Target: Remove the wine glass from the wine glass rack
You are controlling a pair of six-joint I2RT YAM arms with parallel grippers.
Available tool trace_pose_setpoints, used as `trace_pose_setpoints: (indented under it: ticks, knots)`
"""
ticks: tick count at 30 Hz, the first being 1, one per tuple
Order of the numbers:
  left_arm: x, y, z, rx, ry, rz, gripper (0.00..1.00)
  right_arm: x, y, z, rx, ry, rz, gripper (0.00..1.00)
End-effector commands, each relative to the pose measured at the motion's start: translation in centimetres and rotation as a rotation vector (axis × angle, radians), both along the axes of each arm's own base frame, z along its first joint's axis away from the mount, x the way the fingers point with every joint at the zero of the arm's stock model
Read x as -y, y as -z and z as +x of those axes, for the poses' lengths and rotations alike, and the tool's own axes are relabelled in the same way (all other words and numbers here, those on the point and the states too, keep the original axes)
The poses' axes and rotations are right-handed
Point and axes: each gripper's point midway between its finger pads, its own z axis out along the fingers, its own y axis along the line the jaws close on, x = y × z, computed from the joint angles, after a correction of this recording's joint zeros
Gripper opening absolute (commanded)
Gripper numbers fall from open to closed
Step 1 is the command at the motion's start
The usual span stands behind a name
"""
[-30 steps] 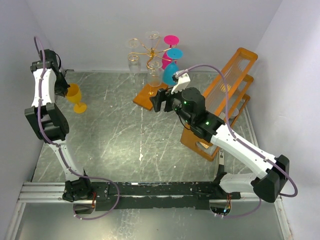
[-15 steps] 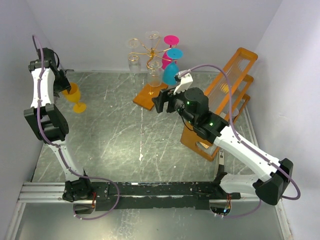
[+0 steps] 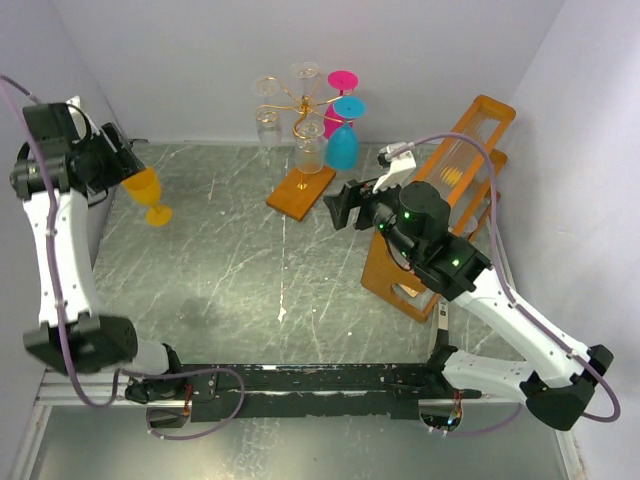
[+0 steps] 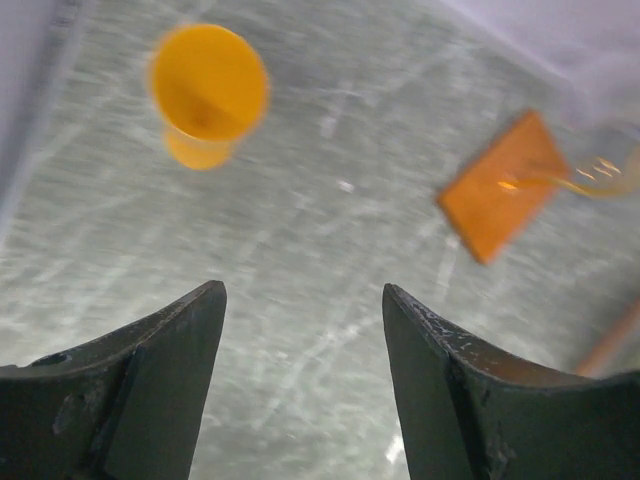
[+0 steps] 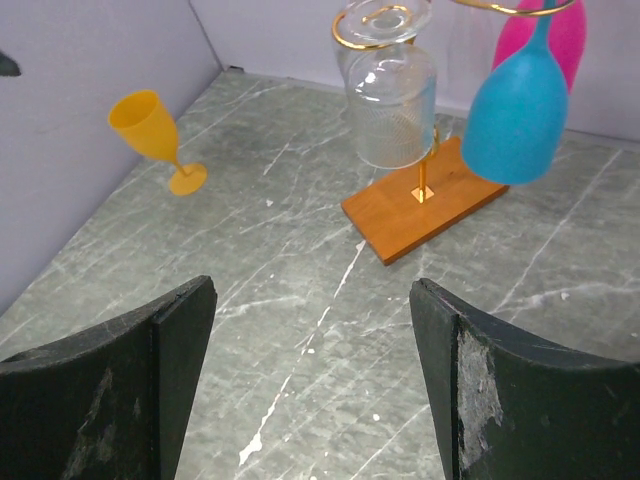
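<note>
A yellow wine glass (image 3: pixel 148 192) stands on its foot on the table at the far left, free of both grippers. From above, in the left wrist view, the yellow glass (image 4: pixel 207 95) lies beyond my open left gripper (image 4: pixel 305 290). My left gripper (image 3: pixel 122 168) hovers just left of it. The wine glass rack (image 3: pixel 300 100), gold wire on an orange base (image 3: pixel 300 190), holds clear glasses (image 5: pixel 395 110), a blue glass (image 5: pixel 515 120) and a pink glass (image 5: pixel 560 35) upside down. My right gripper (image 3: pixel 340 208) is open and empty, right of the base (image 5: pixel 420 205).
A big orange frame with clear panels (image 3: pixel 460 170) leans at the right, close behind my right arm. White walls close in the table at the back and both sides. The marbled grey tabletop (image 3: pixel 250 270) spreads between the arms.
My left gripper has opened and moved away from the yellow glass, which now stands alone. The left arm has lifted up and away. The right arm has drawn back to the right.
</note>
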Motion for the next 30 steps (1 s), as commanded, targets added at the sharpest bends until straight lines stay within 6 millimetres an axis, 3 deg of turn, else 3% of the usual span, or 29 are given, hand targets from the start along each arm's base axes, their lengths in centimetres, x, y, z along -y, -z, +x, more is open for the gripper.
trace_pose_setpoints:
  ticks: [1, 4, 7, 12, 17, 23, 30]
  knots:
    - [8.2, -2.4, -1.3, 0.165, 0.25, -0.305, 0.76, 2.1, -0.9, -0.3, 0.021, 0.064, -0.002, 0.79]
    - [13.0, -4.9, -2.5, 0.266, 0.392, -0.478, 0.78, 2.7, -1.6, -0.5, 0.03, 0.078, -0.001, 0.79]
    - [16.1, -6.5, -2.9, 0.314, 0.458, -0.561, 0.8, 3.4, -2.2, -0.8, 0.039, 0.09, -0.001, 0.79]
    - [19.9, -7.1, -1.1, 0.329, 0.531, -0.567, 0.84, 4.1, -2.9, -1.5, 0.052, 0.096, 0.022, 0.79]
    - [21.0, -8.0, 4.0, 0.307, 0.568, -0.496, 0.89, 4.9, -3.0, -1.8, 0.055, 0.116, 0.02, 0.79]
    - [22.6, -9.6, 9.6, 0.384, 0.568, -0.522, 0.86, 5.9, -3.5, -1.7, 0.071, 0.154, 0.007, 0.79]
    - [23.3, -9.7, 14.3, 0.426, 0.49, -0.511, 0.84, 6.6, -3.9, -1.8, 0.083, 0.182, 0.02, 0.79]
